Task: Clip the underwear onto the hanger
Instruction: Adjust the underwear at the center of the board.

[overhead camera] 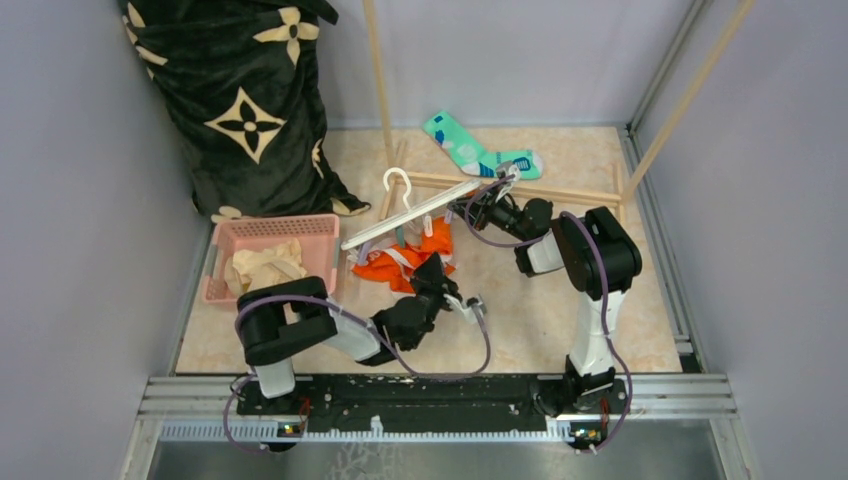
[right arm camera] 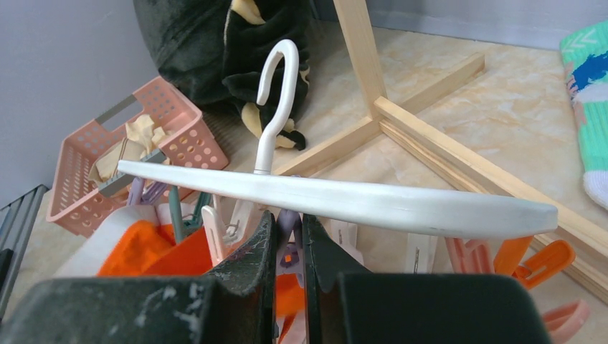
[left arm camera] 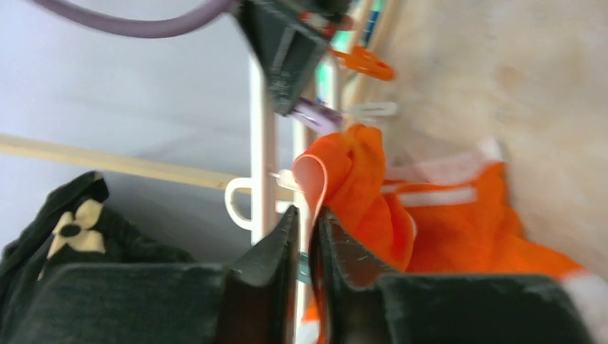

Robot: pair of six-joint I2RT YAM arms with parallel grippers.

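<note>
The orange underwear (overhead camera: 393, 266) lies on the floor under the tilted white hanger (overhead camera: 420, 210). My left gripper (overhead camera: 437, 272) is shut on an edge of the underwear (left arm camera: 444, 229) and lifts a fold of it up beside the hanger frame (left arm camera: 263, 143); in the left wrist view the gripper (left arm camera: 307, 215) has orange cloth between its fingers. My right gripper (overhead camera: 482, 210) is at the hanger's right end. In the right wrist view it (right arm camera: 287, 215) is shut on a lilac clothespin (right arm camera: 287, 256) just under the hanger bar (right arm camera: 373, 202). The underwear (right arm camera: 143, 247) shows at lower left there.
A pink basket (overhead camera: 322, 226) holding cream cloth stands left of the hanger. A dark patterned blanket (overhead camera: 240, 100) fills the back left. A teal sock (overhead camera: 470, 150) lies at the back. The wooden rack's poles and base (overhead camera: 560, 190) stand behind the hanger.
</note>
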